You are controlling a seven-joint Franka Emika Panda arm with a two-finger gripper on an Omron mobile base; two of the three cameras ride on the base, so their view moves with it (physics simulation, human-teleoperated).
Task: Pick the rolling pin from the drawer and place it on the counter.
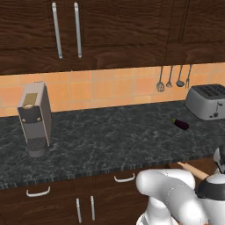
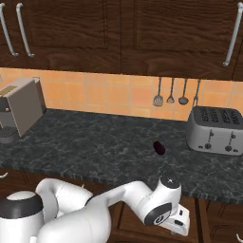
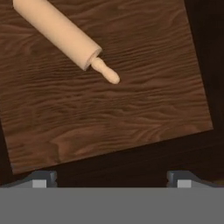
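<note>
You have the gripper (image 3: pixel 112 177) looking down into the open drawer (image 3: pixel 131 118), its fingers spread wide with nothing between them. The rolling pin (image 3: pixel 61 33) lies on the wooden drawer floor toward 11 o'clock in the hand view, well apart from the fingertips, so I judge you must shift there before lowering. The counter (image 2: pixel 95 142) above waits free near the eggplant (image 2: pixel 159 147).

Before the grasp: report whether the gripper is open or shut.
Open: in the hand view the gripper holds its jaws wide apart, empty, above the drawer's brown wood floor.
</note>
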